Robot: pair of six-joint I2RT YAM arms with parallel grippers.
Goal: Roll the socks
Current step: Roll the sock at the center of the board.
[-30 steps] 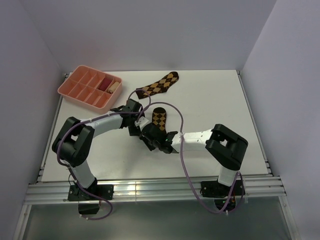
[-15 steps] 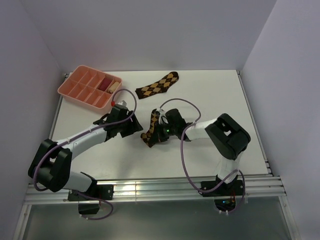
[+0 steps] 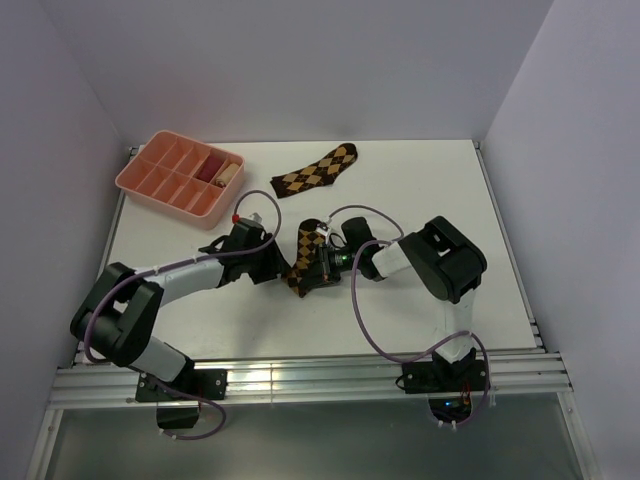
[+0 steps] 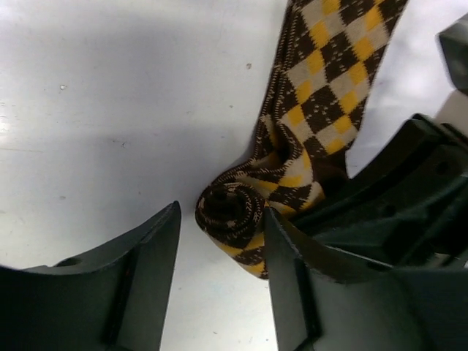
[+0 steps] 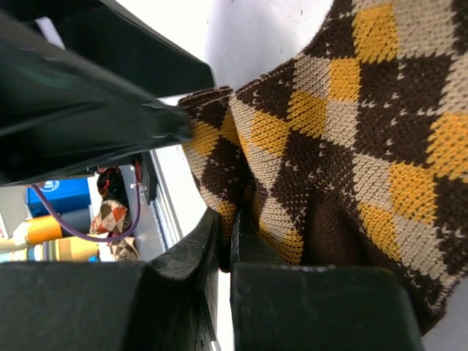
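Observation:
One brown and tan argyle sock (image 3: 303, 262) lies mid-table, its near end curled into a small roll (image 4: 232, 218). My left gripper (image 4: 221, 272) stands open around that roll; the roll touches the right finger (image 4: 307, 292), and a gap shows beside the left finger (image 4: 139, 278). From the right side my right gripper (image 5: 228, 241) is shut on a fold of the same sock (image 5: 351, 146), and in the top view it (image 3: 320, 264) sits against the cloth. The second sock (image 3: 318, 171) lies flat at the back of the table.
A pink compartment tray (image 3: 150, 185) stands at the back left, with a reddish roll (image 3: 214, 166) and a beige roll (image 3: 230, 174) in it. Purple cables (image 3: 357, 300) loop over both arms. The left arm's black body (image 5: 88, 95) fills the right wrist view's upper left.
The left gripper drew away to the left, then came back beside the sock's rolled end. The right gripper turned in place and stayed shut on the sock.

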